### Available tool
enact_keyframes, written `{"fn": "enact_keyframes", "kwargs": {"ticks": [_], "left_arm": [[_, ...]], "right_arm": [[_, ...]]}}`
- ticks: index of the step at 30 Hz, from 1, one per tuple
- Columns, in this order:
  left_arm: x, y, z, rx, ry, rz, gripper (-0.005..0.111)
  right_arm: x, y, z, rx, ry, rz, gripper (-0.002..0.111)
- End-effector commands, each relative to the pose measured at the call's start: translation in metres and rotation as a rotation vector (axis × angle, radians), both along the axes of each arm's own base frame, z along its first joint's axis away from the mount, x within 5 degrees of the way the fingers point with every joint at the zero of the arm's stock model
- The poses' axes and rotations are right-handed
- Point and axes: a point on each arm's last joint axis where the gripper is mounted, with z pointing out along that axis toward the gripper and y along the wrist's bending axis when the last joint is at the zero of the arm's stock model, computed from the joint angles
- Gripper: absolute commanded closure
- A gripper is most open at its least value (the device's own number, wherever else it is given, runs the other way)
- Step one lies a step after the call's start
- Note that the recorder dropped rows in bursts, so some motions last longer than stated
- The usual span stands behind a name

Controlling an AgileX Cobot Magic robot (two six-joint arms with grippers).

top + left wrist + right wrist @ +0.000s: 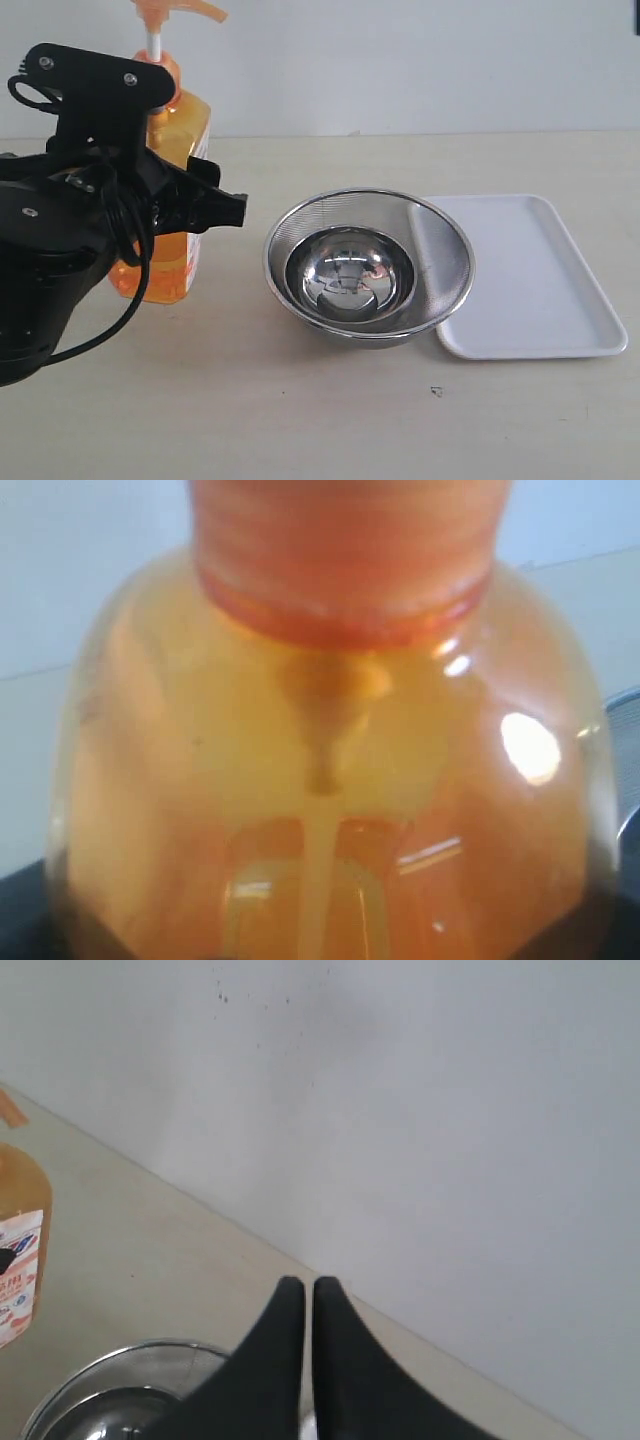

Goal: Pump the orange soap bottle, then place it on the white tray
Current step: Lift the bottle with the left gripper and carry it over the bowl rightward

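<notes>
The orange soap bottle (178, 150) is held up off the table at the left, its pump head (165, 12) raised on the white stem. My left gripper (208, 195) straddles the bottle's body, with one black finger (215, 205) lying across its front, and appears shut on it. The bottle (320, 760) fills the left wrist view, so the fingers barely show there. My right gripper (309, 1285) is shut on nothing, up in the air facing the wall, and it is outside the exterior view. The white tray (530, 280) lies at the right.
A round steel mesh bowl (440, 245) holding a smaller shiny steel bowl (345, 275) sits between the bottle and the tray, its rim overlapping the tray's left edge. The right wrist view catches that bowl's rim (120, 1355) and part of the bottle (20, 1250).
</notes>
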Motion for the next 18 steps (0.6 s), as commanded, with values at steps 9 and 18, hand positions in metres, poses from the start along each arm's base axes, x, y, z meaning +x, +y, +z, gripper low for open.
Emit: {"fn": "enact_keyframes", "kwargs": {"ticks": [9, 18], "left_arm": [[0.001, 0.000, 0.013, 0.051, -0.083, -0.027, 0.102], [-0.002, -0.004, 0.056, -0.081, -0.176, -0.100, 0.102]], "right_arm": [[-0.088, -0.103, 0.011, 0.050, -0.099, -0.564, 0.108], [-0.115, -0.115, -0.007, 0.033, 0.035, -0.547, 0.108]]}}
